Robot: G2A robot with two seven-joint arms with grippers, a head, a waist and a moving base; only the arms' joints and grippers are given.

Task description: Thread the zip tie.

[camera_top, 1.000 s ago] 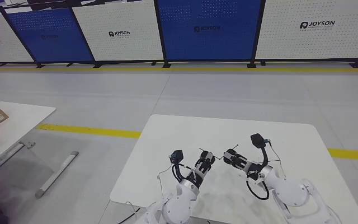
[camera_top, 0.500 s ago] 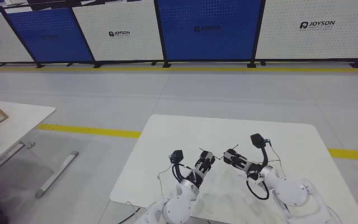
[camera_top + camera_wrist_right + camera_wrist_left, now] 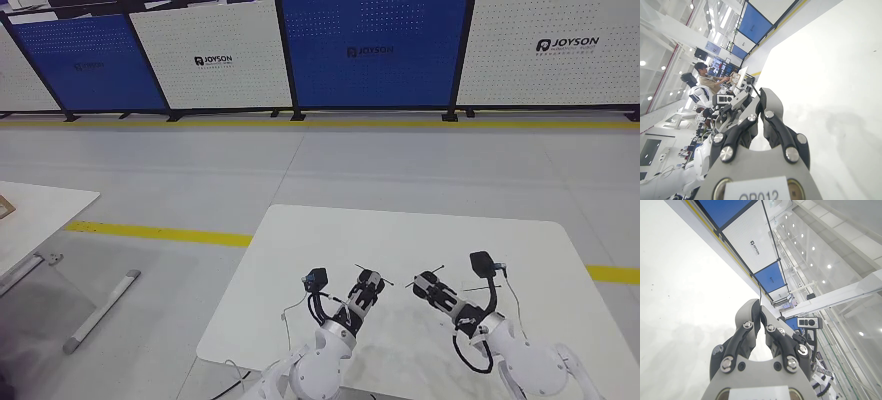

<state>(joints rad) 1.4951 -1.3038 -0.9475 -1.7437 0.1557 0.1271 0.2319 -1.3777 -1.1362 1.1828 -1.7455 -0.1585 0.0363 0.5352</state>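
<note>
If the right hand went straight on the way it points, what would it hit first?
Probably nothing: past the right hand and its thin black zip tie is open space above the white table; the left hand seems offset sideways.

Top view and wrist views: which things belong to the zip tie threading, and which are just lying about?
Job: left gripper, shut on thin black strap; right gripper, shut on zip tie head end; white table.
Lying about: second table; wall panels; yellow floor line.

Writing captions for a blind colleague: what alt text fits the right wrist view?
The right gripper is shut on a black zip tie, whose head pokes out beyond the grip. A white table lies beyond.
</note>
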